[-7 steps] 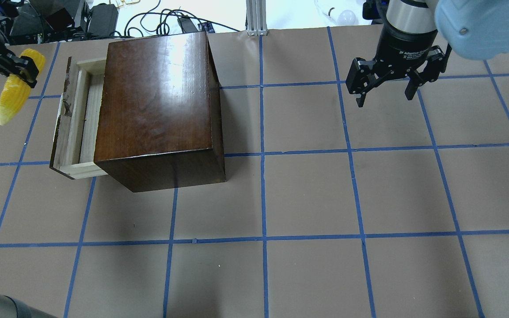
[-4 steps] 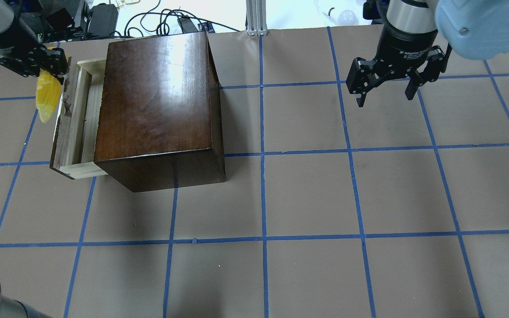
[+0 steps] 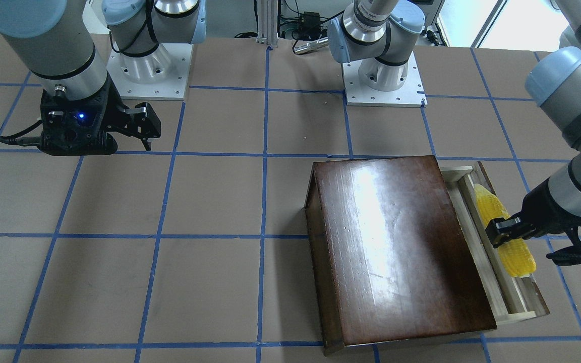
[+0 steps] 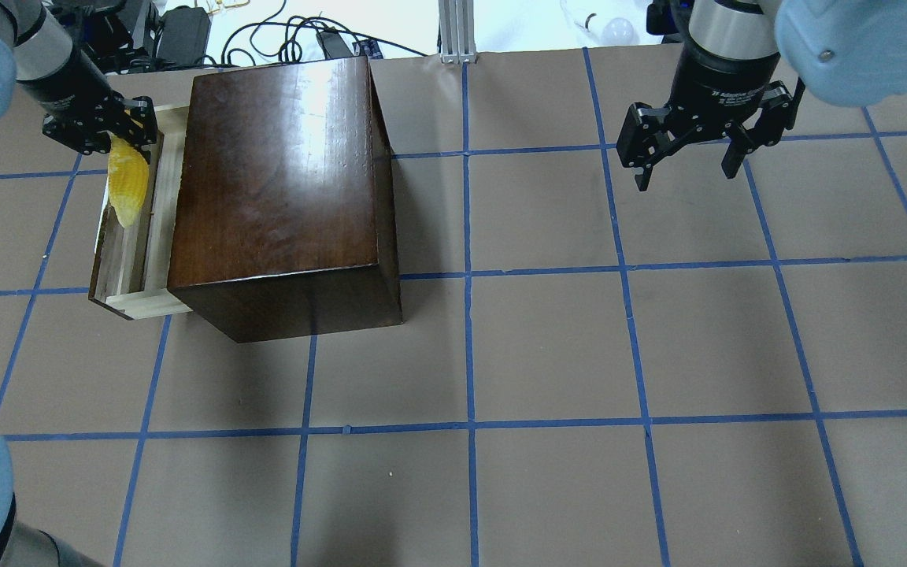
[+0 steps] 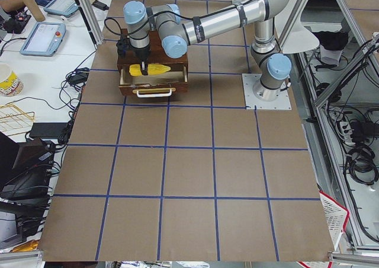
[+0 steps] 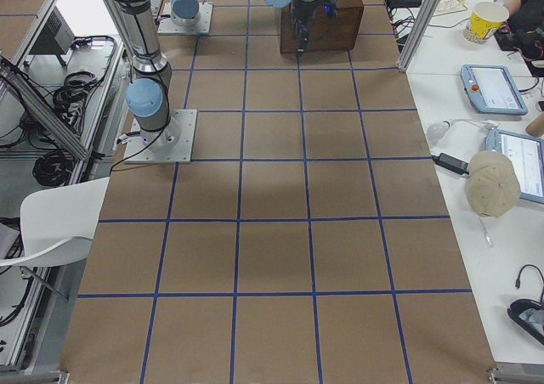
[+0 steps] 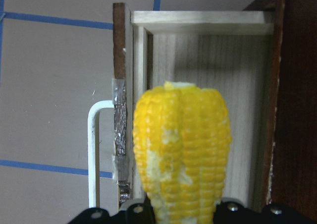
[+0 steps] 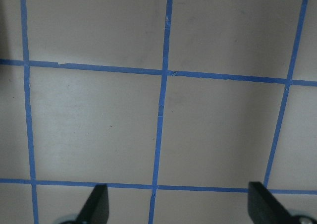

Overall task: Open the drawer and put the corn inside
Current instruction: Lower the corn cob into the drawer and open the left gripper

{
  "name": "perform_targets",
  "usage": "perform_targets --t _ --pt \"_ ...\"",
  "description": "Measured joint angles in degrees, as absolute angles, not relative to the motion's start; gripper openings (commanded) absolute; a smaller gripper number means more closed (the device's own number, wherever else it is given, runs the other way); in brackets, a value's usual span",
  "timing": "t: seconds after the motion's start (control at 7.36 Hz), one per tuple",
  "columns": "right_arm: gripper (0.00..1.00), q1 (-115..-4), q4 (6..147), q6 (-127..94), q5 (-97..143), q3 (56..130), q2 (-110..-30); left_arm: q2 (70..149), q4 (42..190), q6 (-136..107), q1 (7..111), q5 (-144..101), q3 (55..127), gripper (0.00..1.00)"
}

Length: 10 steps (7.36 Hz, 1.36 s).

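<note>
The drawer (image 4: 138,302) of pale wood stands pulled out to the left of the dark-brown box (image 4: 280,181). It also shows in the front-facing view (image 3: 517,315) and the left wrist view (image 7: 247,110). My left gripper (image 4: 116,142) is shut on the yellow corn (image 4: 127,187) and holds it over the open drawer, lengthwise along it. The corn also shows in the front-facing view (image 3: 492,204) and fills the left wrist view (image 7: 183,149). I cannot tell whether it touches the drawer floor. My right gripper (image 4: 686,169) is open and empty above the table at the far right.
A white handle (image 7: 94,149) sticks out from the drawer's dark front panel. Cables and gear (image 4: 186,31) and an aluminium post (image 4: 453,31) lie past the table's far edge. Both arm bases (image 3: 147,70) (image 3: 384,75) stand on the robot's side.
My left gripper has carried the corn rightwards from beside the drawer's front panel to over the open drawer. The right arm has not moved.
</note>
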State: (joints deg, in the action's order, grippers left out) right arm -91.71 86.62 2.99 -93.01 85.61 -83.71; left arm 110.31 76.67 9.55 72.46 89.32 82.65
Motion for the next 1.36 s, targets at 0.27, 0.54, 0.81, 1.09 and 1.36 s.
perform_targets --t 0.27,0.54,0.81,1.09,1.36 --pt "1.0 -91.68 86.61 2.99 -93.01 85.6 -83.7 110.84 76.15 10.12 72.57 89.41 83.94 0.14" --pt "1.0 -91.67 86.65 2.99 -92.99 85.61 -83.7 111.21 76.03 10.54 72.62 89.63 84.58 0.56" --pt "1.0 -91.67 86.66 2.99 -93.01 85.61 -83.72 111.27 76.0 10.66 72.62 89.75 84.81 0.97" --pt "1.0 -91.67 86.66 2.99 -93.04 85.61 -83.73 110.98 76.09 10.64 72.6 89.58 84.81 0.97" --pt "1.0 -91.67 86.64 2.99 -93.04 85.6 -83.74 109.77 76.61 10.73 72.6 89.69 84.69 0.97"
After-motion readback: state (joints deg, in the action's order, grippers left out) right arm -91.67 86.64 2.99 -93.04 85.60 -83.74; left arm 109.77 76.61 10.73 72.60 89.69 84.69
